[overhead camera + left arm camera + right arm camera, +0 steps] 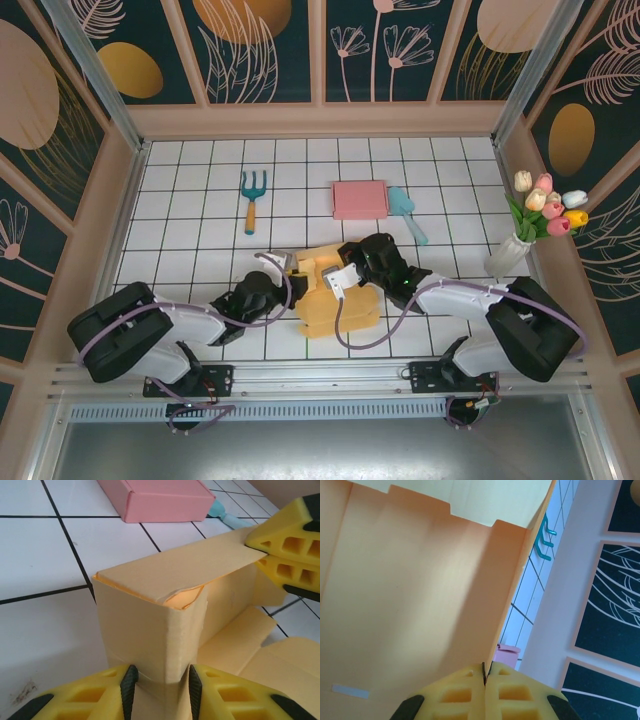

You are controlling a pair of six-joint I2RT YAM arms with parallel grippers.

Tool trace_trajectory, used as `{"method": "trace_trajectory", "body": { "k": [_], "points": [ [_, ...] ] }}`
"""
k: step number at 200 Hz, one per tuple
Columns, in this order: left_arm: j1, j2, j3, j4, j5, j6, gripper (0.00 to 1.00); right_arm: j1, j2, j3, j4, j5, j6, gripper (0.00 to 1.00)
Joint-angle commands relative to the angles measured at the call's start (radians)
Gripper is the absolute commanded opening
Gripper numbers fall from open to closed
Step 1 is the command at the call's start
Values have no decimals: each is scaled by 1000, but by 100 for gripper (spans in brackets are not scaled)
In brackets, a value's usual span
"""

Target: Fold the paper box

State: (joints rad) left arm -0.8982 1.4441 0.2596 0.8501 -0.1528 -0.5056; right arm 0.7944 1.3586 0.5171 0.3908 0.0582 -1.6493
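Observation:
The paper box point(335, 310) is yellow-orange card, partly folded, lying at the table's near centre between both arms. In the left wrist view one upright folded corner of the box point(150, 625) stands between my left gripper's point(161, 680) black pads, which press on its two faces. My right gripper point(260, 554) pinches the far end of the flap that lies over that corner. From the right wrist, the right gripper point(485, 667) is shut on the thin edge of a panel of the box point(410, 595). In the top view the left gripper point(290, 270) is at the box's left side and the right gripper point(335, 275) at its back right.
A shut pink box point(359, 199) lies beyond the paper box, with a teal scoop point(408, 212) to its right. A blue garden fork with an orange handle point(252, 195) lies at the back left. A white vase of tulips point(520, 240) stands by the right wall.

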Motion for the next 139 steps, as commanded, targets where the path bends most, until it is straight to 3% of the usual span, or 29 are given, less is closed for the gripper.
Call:
{"method": "trace_trajectory", "body": {
  "k": [1, 64, 86, 114, 139],
  "points": [
    [-11, 40, 59, -2, -69, -9, 36, 25, 30, -14, -138, -57, -4, 0],
    [-15, 134, 144, -90, -289, -25, 36, 31, 21, -15, -139, -53, -4, 0],
    [-18, 180, 167, -142, -416, -27, 31, 33, 17, -17, -139, -47, -3, 0],
    [-21, 239, 224, -309, -652, -65, 16, 34, 9, -18, -139, -32, -4, 0],
    [-22, 262, 266, -452, -807, -102, 13, 36, 0, -17, -141, -18, -4, 0]
  ]
}}
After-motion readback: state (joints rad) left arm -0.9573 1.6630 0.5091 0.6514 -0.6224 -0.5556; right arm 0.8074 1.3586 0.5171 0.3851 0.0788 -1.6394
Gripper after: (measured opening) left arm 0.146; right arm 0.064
